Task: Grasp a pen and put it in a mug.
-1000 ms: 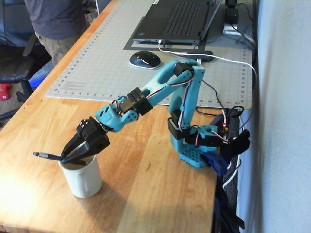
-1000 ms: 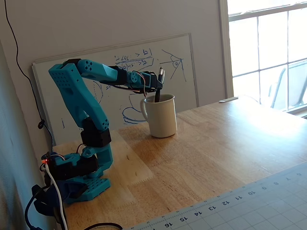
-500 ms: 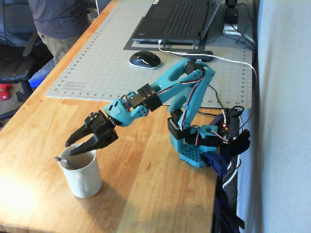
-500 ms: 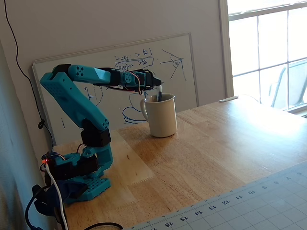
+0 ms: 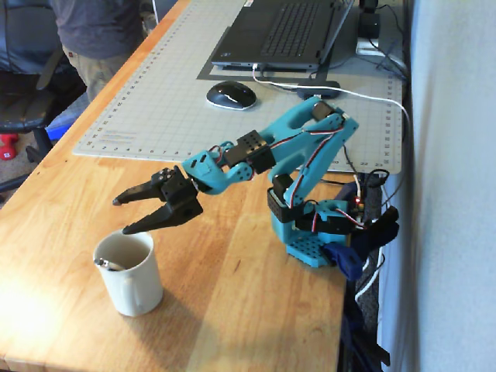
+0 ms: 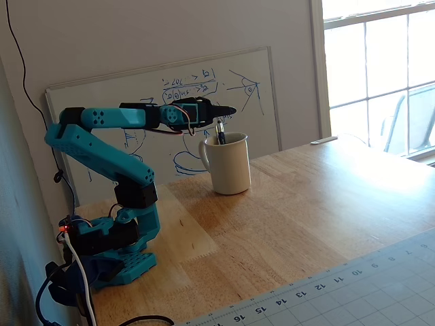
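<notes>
The cream-white mug (image 5: 133,285) stands upright on the wooden table near its front left part; in the other fixed view (image 6: 232,167) it stands in front of a whiteboard. The dark pen (image 5: 108,265) rests inside the mug, leaning on the rim, and its upper end sticks up above the rim (image 6: 221,135). My gripper (image 5: 122,216) hangs just above and behind the mug, jaws apart and empty. In the other fixed view it (image 6: 229,111) reaches level over the mug's rim, close above the pen's end.
A grey cutting mat (image 5: 155,108) lies behind the arm, bearing a laptop (image 5: 283,31) and a mouse (image 5: 230,94). A person (image 5: 93,39) stands at the table's far left edge. A whiteboard (image 6: 262,102) leans on the wall behind the mug. Cables trail by the arm's base (image 5: 318,232).
</notes>
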### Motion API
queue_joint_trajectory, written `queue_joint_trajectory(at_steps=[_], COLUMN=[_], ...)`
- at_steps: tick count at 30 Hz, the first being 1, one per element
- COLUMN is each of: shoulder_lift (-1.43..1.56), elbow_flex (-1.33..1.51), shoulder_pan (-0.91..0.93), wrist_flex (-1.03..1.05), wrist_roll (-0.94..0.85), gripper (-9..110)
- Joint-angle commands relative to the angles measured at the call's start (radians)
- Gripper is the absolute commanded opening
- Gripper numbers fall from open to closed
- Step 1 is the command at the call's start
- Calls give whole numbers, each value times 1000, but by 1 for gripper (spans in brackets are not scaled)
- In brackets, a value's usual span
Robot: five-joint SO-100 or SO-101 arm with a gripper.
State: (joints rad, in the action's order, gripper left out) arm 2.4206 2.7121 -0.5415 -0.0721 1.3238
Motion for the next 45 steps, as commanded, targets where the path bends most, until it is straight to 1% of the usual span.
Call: queue_joint_trajectory(at_steps=[1,3,6,9,12,15,22,26,30,37,40,45], shoulder_lift=[137,196,255,299,347,434,647,729,808,913,927,928], elbow_flex=[17,41,91,144,192,207,222,224,224,225,235,252], shoulder_pan=[55,86,132,169,212,256,391,465,523,557,558,558], wrist_flex=[-20,-20,-18,-15,52,202,666,893,1077,1302,1345,1321], wrist_roll=[-31,-103,-273,-454,-612,-755,-1095,-1266,-1341,-1345,-1345,-1350], gripper=[22,17,12,10,10,9,10,9,9,9,9,9])
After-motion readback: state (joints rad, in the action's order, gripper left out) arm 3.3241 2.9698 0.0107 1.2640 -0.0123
